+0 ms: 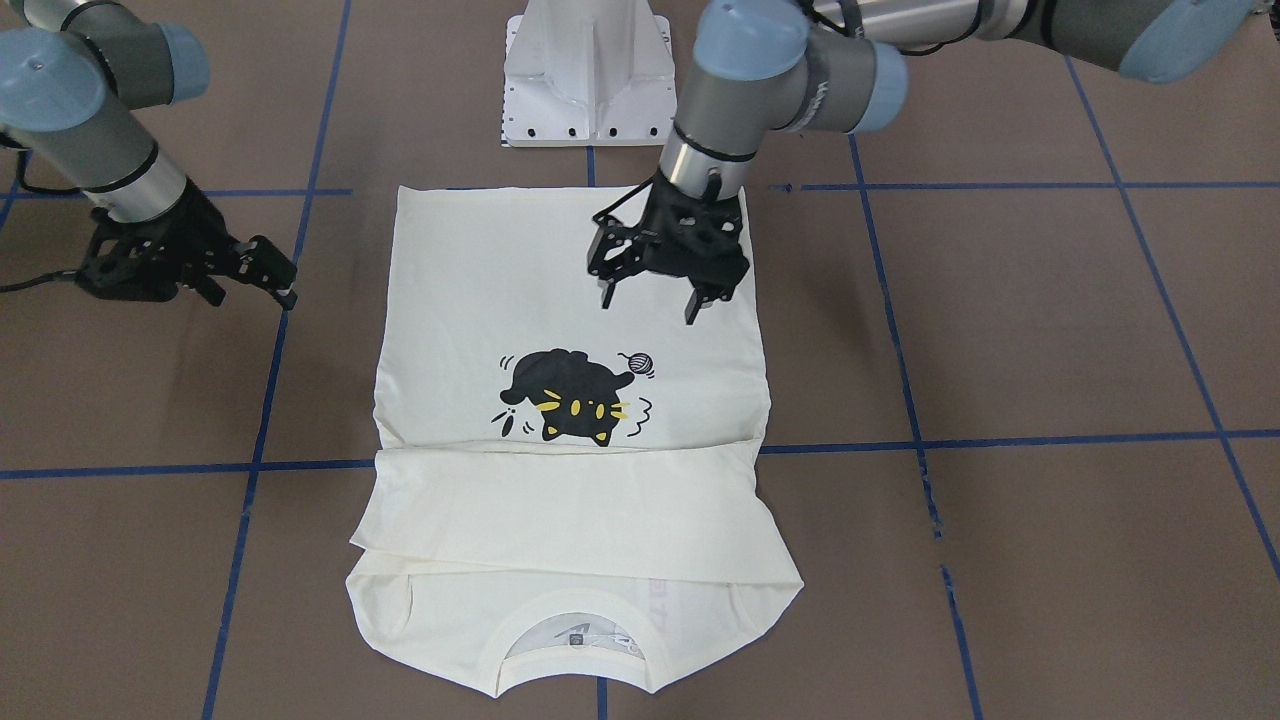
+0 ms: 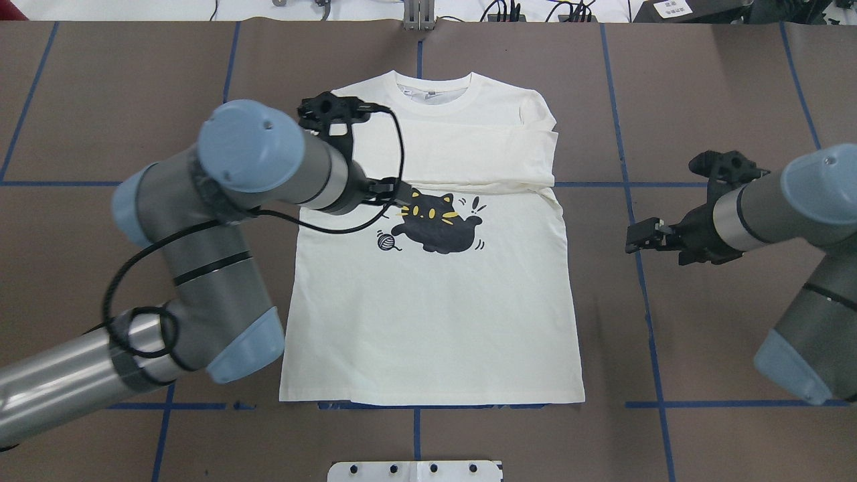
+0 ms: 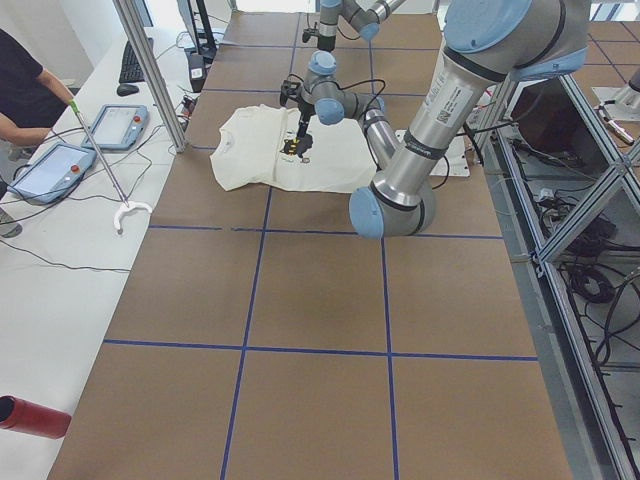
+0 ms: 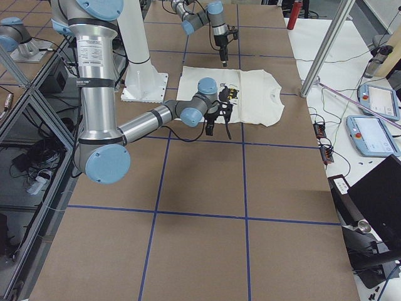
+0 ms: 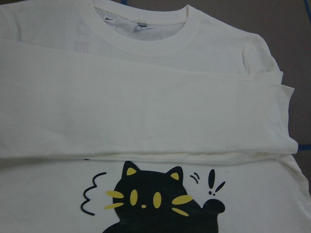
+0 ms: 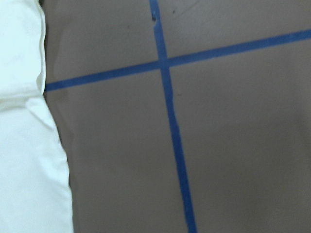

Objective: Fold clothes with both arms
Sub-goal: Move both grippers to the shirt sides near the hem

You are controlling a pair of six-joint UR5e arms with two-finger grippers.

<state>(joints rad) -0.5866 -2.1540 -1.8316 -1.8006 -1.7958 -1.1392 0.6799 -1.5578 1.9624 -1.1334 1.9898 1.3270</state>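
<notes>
The cream-white T-shirt (image 1: 480,300) lies flat on the brown table, cat print (image 1: 570,395) up, hem toward the robot, collar (image 2: 435,94) away. Both long sleeves (image 2: 469,157) are folded across the chest above the cat. The lettering is hidden under them. My left gripper (image 1: 650,305) hovers open and empty above the shirt body, between hem and cat. Its wrist view shows collar, sleeves and cat head (image 5: 146,196), no fingers. My right gripper (image 1: 252,297) is open and empty above bare table beside the shirt's side edge (image 6: 29,170); it also shows in the overhead view (image 2: 659,244).
The white mounting base (image 1: 590,80) stands just beyond the hem. Blue tape lines (image 6: 170,121) grid the brown table. An operator (image 3: 30,90) and tablets (image 3: 115,125) are at a side bench. A red cylinder (image 3: 30,415) lies at the table's near corner.
</notes>
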